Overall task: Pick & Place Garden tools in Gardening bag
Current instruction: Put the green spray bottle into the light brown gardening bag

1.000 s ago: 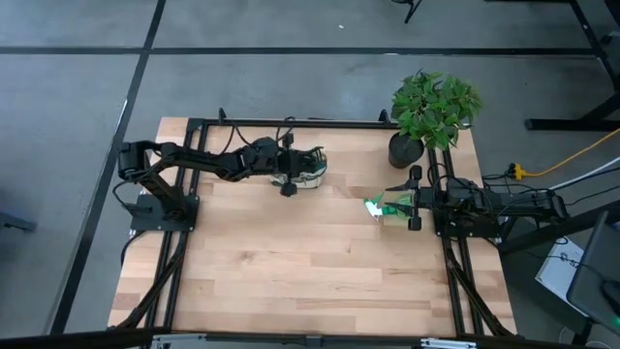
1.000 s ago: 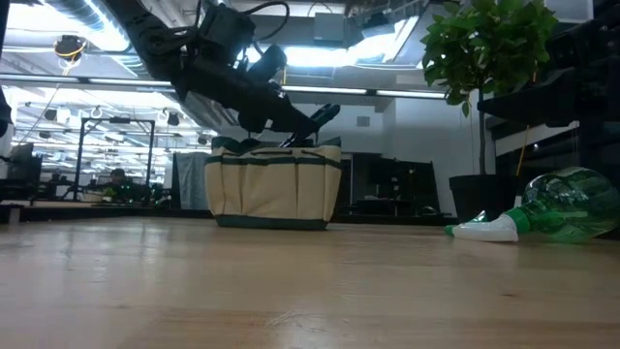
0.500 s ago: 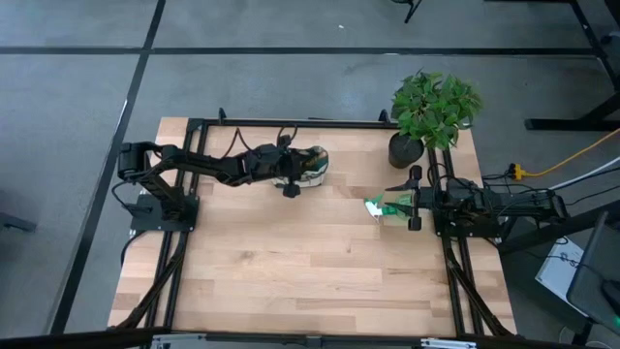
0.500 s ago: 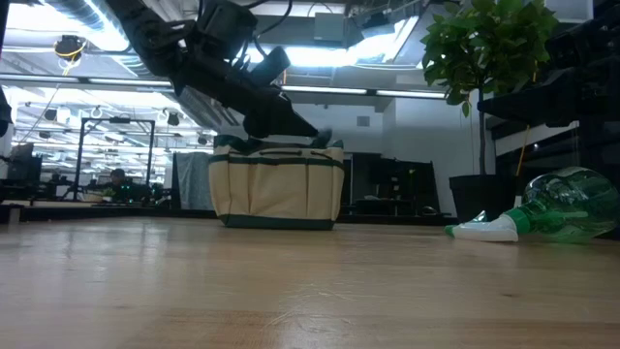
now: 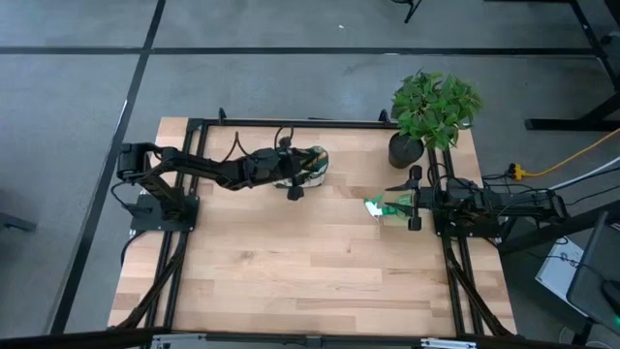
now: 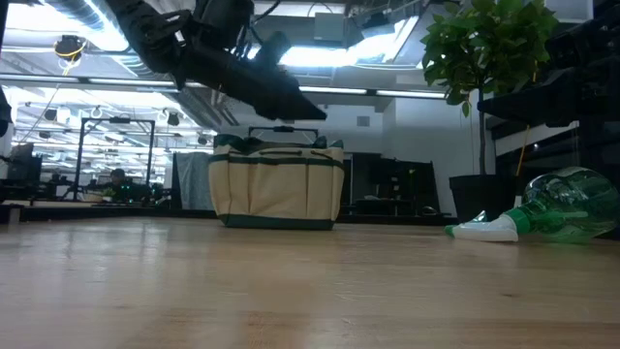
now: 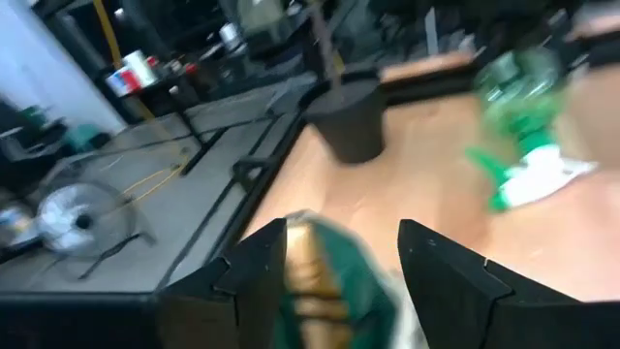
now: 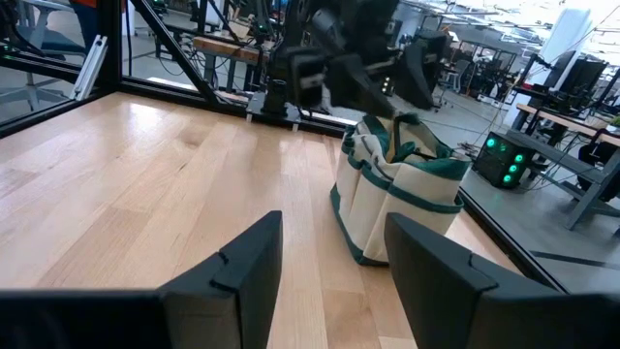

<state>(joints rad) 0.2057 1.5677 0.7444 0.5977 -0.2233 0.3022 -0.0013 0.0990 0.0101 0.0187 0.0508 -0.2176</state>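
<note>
The cream-and-green gardening bag point(image 5: 312, 165) stands upright on its base at the table's far middle point(image 6: 276, 189). My left gripper point(image 6: 308, 109) hangs open a little above the bag's mouth, and its wrist view looks out past the fingers point(image 7: 344, 237) across the table, with only the bag's tan-and-green end between them. No garden tool shows outside the bag except a green-and-white spray bottle point(image 5: 380, 206), which lies on its side at the right point(image 6: 538, 215). My right gripper point(image 5: 405, 206) stands by that bottle, open, with only bare table between its fingers point(image 8: 334, 228).
A potted green plant point(image 5: 434, 105) in a black pot point(image 6: 475, 199) stands at the far right corner, just behind the bottle. The near half of the wooden table point(image 5: 310, 281) lies bare. Black frame rails point(image 5: 291, 123) run along the table's edges.
My left gripper has opened and risen above the bag. The dark-handled tool that stuck out of its fingers has sunk into the bag and no longer shows. My right arm has kept still.
</note>
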